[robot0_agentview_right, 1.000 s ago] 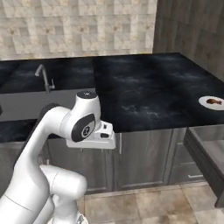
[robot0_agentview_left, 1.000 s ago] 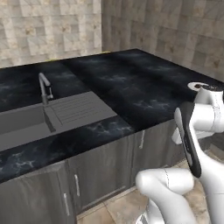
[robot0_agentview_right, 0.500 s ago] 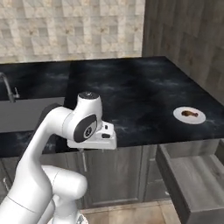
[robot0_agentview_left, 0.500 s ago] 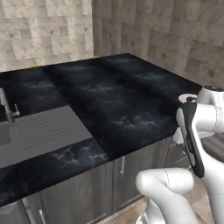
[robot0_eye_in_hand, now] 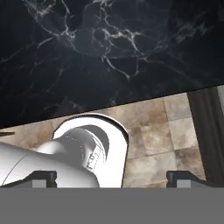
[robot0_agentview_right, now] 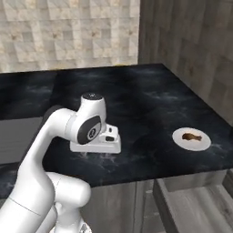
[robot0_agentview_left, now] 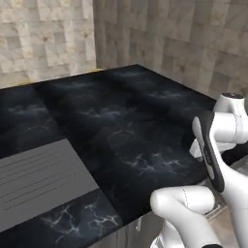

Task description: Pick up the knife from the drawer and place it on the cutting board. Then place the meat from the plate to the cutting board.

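— Black finger tips (robot0_eye_in_hand: 46, 176) poke up at the bottom of the hand view. Is the gripper (robot0_eye_in_hand: 111, 178) holding anything?

— No. The tips sit wide apart with nothing between them. The hand hangs over the counter (robot0_agentview_right: 150, 104) edge, looking down at the tan floor (robot0_eye_in_hand: 153, 131).

— What step is this?

— I think it's the very start: getting to the knife. I can't see the knife or the cutting board.

— Where is the drawer?

— The drawer (robot0_agentview_right: 191, 207) is pulled open, low on the right, grey wood. Next the hand must reach down into it.

— And the meat?

— The meat (robot0_agentview_right: 191, 136) is small and brown, lying on the white plate (robot0_agentview_right: 180, 142) near the counter edge.
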